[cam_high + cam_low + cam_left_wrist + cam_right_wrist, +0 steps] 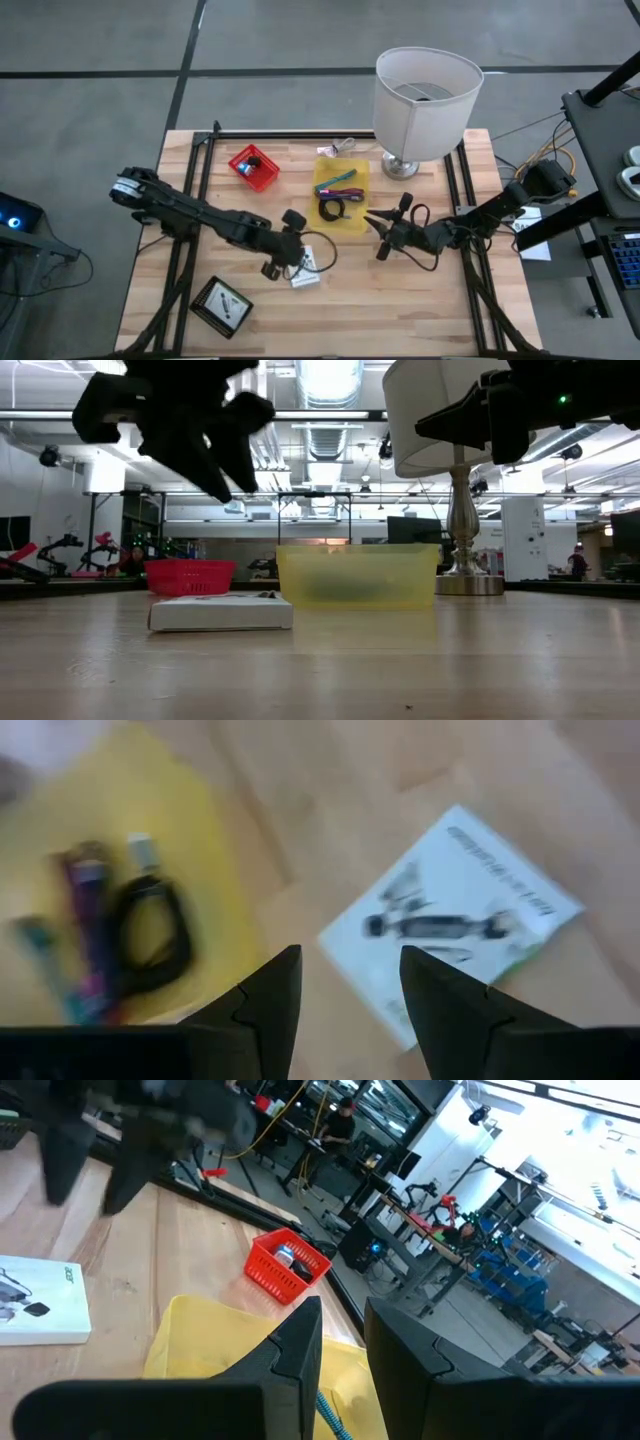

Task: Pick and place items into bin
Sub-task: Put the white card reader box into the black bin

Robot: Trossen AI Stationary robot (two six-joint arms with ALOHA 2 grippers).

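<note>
A: Where is the left gripper [290, 250]?

B: From the table's middle it sits toward eight o'clock, raised off the wooden table [400, 310]. Its fingers [270, 1010] are spread with nothing between them, and the wrist camera looks down past them onto a white card [455, 915] lying flat on the wood.

A: Is that the same card the overhead camera shows?

B: It seems so: the white card [305, 270] lies at about five o'clock of that gripper, just beside it. From table height it shows as a flat white slab [220, 612] in front of the red basket [190, 575], and the gripper hangs above it without touching.

A: And the bin?

B: The yellow bin [342, 195] sits near the table's middle, toward twelve o'clock. Inside it lie a coiled black cable [331, 209], a teal cable [340, 180] and a purple cable [340, 193]. The red basket [255, 167] stands at nine o'clock of the bin, well apart from it, with something dark in it.

A: The right gripper [372, 222]?

B: At four o'clock of the bin, just beside its corner, raised. Its fingers [300, 1350] stand close together with a narrow gap, pinching nothing I can see.

A: Anything else on the table?

B: A lamp [425, 100] with a white shade at two o'clock of the bin, and a dark square box [222, 305] near the seven o'clock corner.
</note>
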